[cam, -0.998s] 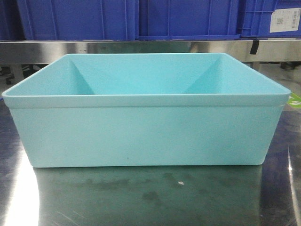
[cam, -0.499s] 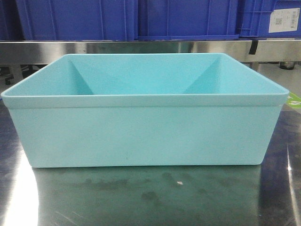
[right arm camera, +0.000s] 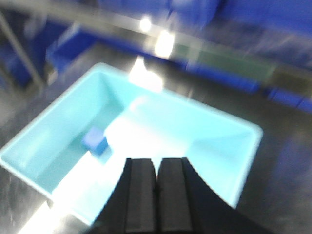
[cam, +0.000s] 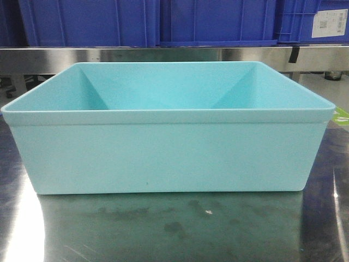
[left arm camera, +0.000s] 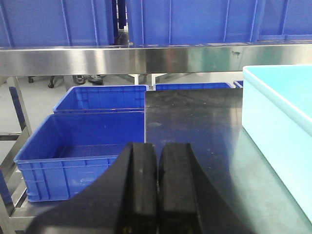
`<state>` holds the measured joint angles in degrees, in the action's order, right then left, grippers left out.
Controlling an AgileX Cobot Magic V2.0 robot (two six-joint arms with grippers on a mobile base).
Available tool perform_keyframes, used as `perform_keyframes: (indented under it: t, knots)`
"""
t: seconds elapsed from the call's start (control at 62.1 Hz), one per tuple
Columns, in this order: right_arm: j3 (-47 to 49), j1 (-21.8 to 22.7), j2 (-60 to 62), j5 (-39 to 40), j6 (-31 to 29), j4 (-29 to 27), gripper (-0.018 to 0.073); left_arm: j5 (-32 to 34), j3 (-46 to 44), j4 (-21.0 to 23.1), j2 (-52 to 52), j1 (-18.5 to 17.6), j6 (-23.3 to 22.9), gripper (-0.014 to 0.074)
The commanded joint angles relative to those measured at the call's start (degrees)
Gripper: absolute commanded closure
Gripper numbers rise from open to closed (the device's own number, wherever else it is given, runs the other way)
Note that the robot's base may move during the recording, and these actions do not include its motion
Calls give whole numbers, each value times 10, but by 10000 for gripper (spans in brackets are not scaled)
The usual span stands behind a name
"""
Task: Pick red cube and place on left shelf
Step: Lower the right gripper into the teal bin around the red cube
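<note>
— How does the left gripper (left arm camera: 157, 156) stand?

— Its two black fingers (left arm camera: 141, 185) are pressed flat together with nothing between them. It sits low, by the near left edge of the dark steel table (left arm camera: 195, 122).

— And the left shelf?

— The left shelf (left arm camera: 122, 59) runs straight across ahead of that gripper, higher than it and well apart. It has a brushed steel rail, and big blue crates (left arm camera: 185, 22) stand on it side by side.

— What else lies around that gripper?

— Near it on the right is the light turquoise tub (left arm camera: 273, 122), standing on the table; only one wall and some rim show there. To its left, lower than the tabletop, are two open blue bins (left arm camera: 73, 141), one behind the other.

— The right gripper?

— The right gripper (right arm camera: 156, 168) has its pads closed on each other too, with a thin seam between them and no object in it. It hangs above the tub, looking down into it (this picture is badly smeared, so fine detail is lost).

— Anything inside the tub?

— A small blue block (right arm camera: 96, 140) lies on the tub's floor, ahead of the right gripper and to its left, close to that side's wall.

— And the red cube?

— I cannot tell where it is. In the front view the tub's near wall hides the floor, and the right wrist view is too blurred to settle it.
</note>
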<state>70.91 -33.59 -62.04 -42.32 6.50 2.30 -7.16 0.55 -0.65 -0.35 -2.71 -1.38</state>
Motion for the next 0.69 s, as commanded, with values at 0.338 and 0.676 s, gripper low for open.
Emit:
perform_keyframes:
  t: [0.338, 0.676]
  knots:
    - [202, -14, -290, -143, 48, -2, 498, 49, 13, 3, -9, 0, 0, 495]
    - [223, 22, -353, -166, 145, -2, 33, 49, 13, 3, -9, 0, 0, 495]
